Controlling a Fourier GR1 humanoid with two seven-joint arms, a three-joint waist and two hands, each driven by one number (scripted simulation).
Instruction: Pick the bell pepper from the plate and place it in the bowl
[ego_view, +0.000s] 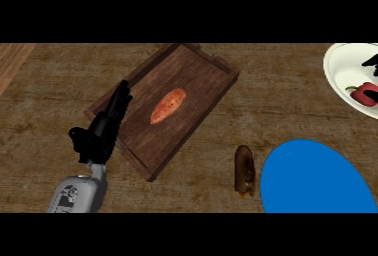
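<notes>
- We see the left hand (98, 139) at the near left, on a grey forearm that rises from the lower edge. Its fingers (118, 102) are straight and held together, pointing away from us, and the thumb sticks out to the left. It holds nothing.
- Those fingers lie over the left rim of the wooden tray (199, 75). We cannot tell whether they touch it.
- Of the right hand (371, 63) we see only a black scrap at the far right edge, over the plate (341, 67). We cannot tell whether it is spread or closed.
- We count one bell pepper (365, 94), which is red, small and lumpy. It lies on the plate just on the near side of the right hand and is partly cut off by the edge of the view.
- There is one plate, white, smooth and round, at the far right.
- There is one bowl (310, 182), plain blue and oval as seen from here, at the near right. It sits well apart from the pepper.
- There is one tray, rectangular, of dark grained wood with a raised rim, set at an angle.
- One orange, tapered vegetable (168, 105) rests at the middle of the tray.
- One brown, elongated item (245, 171) lies on the counter (295, 107) just left of the bowl.
- The counter is brown with a streaked wood grain.
</notes>
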